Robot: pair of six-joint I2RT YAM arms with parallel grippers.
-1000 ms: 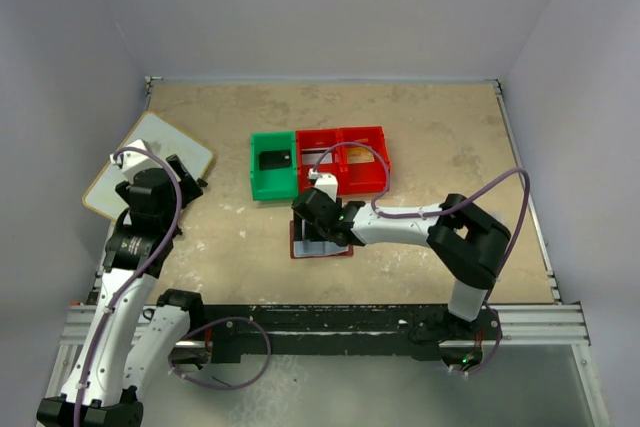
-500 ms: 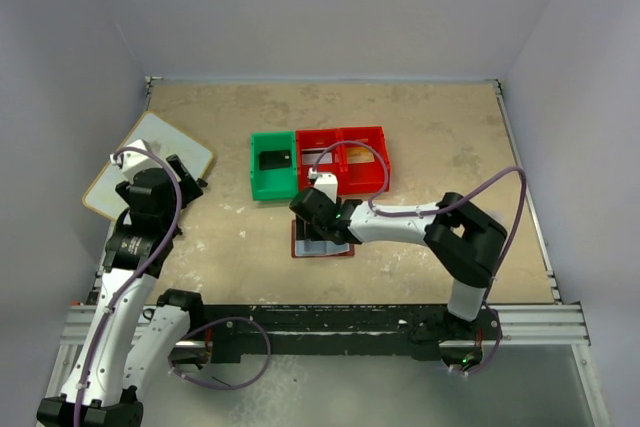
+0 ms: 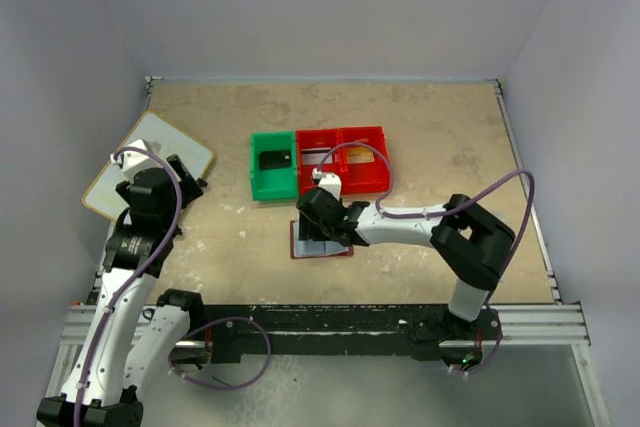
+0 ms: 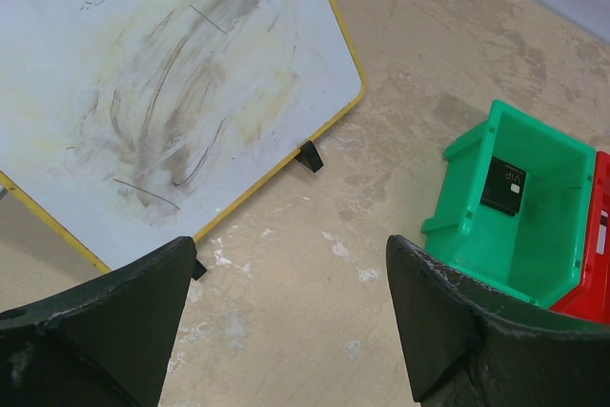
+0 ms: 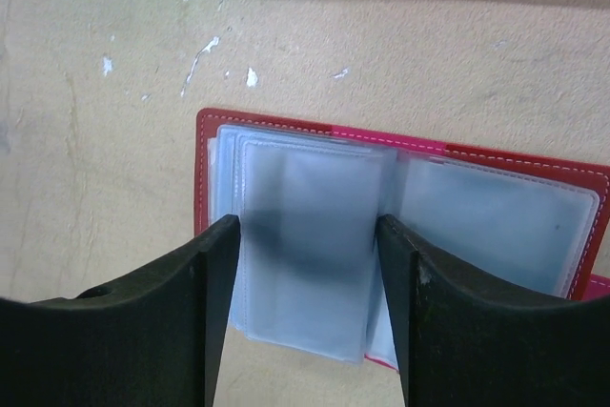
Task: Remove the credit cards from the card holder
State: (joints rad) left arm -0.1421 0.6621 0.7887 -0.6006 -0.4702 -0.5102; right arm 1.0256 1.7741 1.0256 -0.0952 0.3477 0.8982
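Right claw (image 5: 305,235) hovers over card holder (image 5: 496,207) — beige table (image 5: 95,140), seemingly grey walls (image 3: 320,7).

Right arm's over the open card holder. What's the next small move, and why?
Probably lower the right gripper slightly and close on the sleeve stack to turn a leaf. Its jaws stand open astride that stack in the card holder, and the top sleeves look empty, so any card left would lie underneath.
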